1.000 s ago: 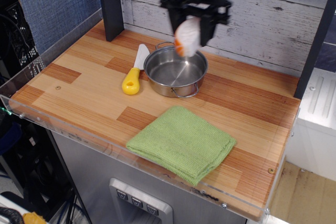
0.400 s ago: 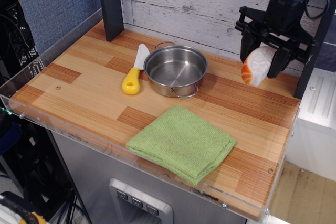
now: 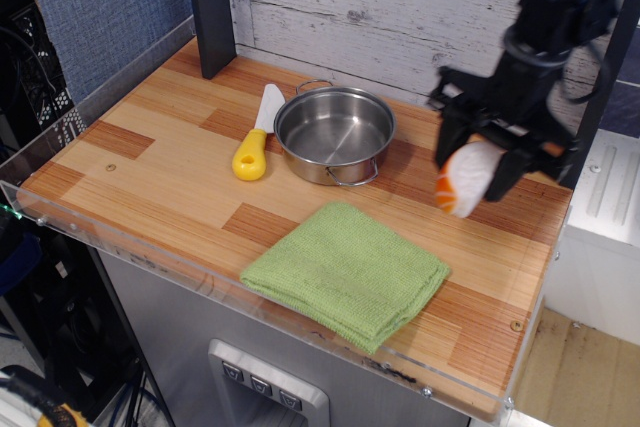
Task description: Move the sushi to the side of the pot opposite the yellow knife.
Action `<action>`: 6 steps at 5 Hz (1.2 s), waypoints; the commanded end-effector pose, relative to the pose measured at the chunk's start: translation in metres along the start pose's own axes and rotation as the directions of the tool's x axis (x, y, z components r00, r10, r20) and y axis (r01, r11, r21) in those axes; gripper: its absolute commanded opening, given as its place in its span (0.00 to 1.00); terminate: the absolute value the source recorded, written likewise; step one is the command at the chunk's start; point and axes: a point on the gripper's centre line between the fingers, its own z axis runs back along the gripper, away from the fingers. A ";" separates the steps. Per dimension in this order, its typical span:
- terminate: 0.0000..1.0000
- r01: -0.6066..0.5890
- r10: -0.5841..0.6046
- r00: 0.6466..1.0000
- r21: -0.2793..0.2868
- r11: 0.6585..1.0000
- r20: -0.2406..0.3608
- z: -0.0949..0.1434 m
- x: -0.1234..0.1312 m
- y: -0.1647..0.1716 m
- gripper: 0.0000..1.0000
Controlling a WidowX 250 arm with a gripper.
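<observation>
Since a moment ago, your gripper (image 3: 470, 175) has come lower and nearer the table's front, its jaws pinching the sushi (image 3: 463, 178) just above the wooden tabletop (image 3: 180, 182). It hangs right of the pot (image 3: 334, 134), well apart, opposite the yellow knife (image 3: 254, 140). Lower straight down until the rice block rests, then release; keep clear of the green cloth (image 3: 345, 269).

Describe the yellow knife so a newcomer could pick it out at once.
Start at the shallow shiny steel pot near the back of the striped wooden tabletop. Just to its left in the picture lies a small toy knife with a chunky yellow handle and short white blade, the only yellow thing on the table.
</observation>
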 end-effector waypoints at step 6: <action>0.00 -0.068 0.127 0.955 -0.220 0.973 0.267 0.087 -0.033 0.047 1.00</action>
